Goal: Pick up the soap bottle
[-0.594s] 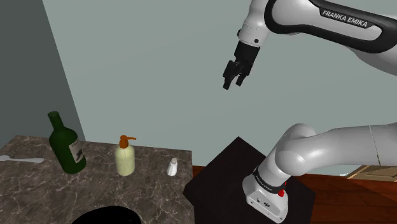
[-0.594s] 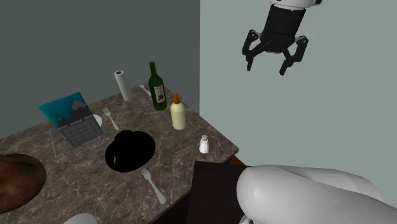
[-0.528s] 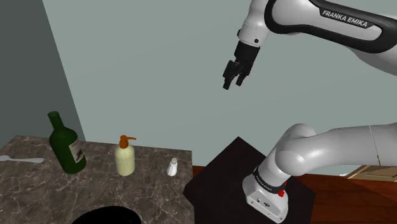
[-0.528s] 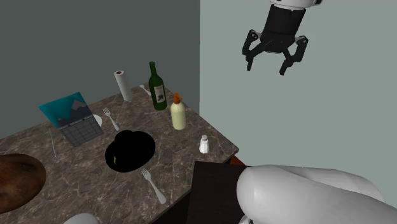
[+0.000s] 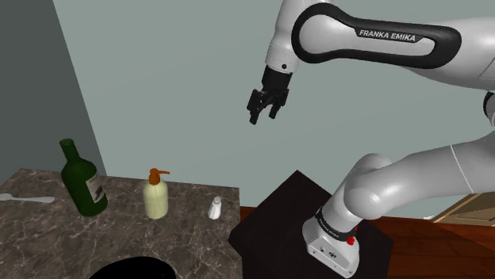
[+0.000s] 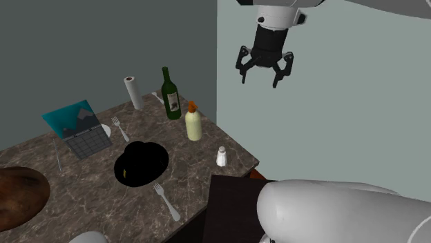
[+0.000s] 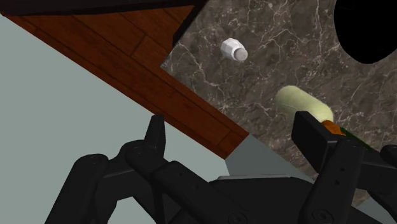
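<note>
- Shoulder view: sits beside and a bit behind the stand (image 5: 274, 218), fairly close. It looks down over the marble table (image 5: 40, 230) toward the grey wall.
- Second exterior view: higher up by the robot, with the white arm (image 6: 331, 210) bulking large in its lower right. It looks down the table's length.
- Wrist view: rides the gripper (image 7: 230, 124), staring down from well above.
- All three catch the table corner with the soap bottle (image 5: 156, 196) and white shaker (image 5: 214, 208).

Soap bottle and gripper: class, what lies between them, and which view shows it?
Nothing. In the second exterior view the open gripper hangs high, apart from the soap bottle; the stretch between is bare.
</note>
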Robot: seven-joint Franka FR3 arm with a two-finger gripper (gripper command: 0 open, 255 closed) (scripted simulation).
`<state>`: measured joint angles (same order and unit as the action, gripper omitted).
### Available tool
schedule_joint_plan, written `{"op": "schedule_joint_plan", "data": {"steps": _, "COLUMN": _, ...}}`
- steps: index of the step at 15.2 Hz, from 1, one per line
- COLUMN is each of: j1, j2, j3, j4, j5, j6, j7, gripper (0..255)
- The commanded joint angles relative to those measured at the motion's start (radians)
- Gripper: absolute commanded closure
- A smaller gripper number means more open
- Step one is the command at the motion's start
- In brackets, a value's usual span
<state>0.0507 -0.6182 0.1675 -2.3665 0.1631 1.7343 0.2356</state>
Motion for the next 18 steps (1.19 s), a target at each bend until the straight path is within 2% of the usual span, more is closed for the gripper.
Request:
{"op": "schedule_joint_plan", "data": {"steps": 1, "j1": 0.005, "j2": 0.055, "j3": 0.033, "j4": 0.007, "j5": 0.012, "j6": 0.051, "j7": 0.036, "gripper": 0}}
{"op": "schedule_joint_plan", "data": {"steps": 10, "j1": 0.02, "j2": 0.348, "j3": 0.174, "j4": 0.099, "j5": 0.008, "j6": 0.255, "j7": 0.209, "gripper": 0}}
{"op": "schedule_joint_plan", "data": {"steps": 18, "j1": 0.045, "j2": 0.66, "j3": 0.257, "j4": 0.271, "j5": -0.101, "j6": 0.381, "j7": 0.396, "gripper": 0}}
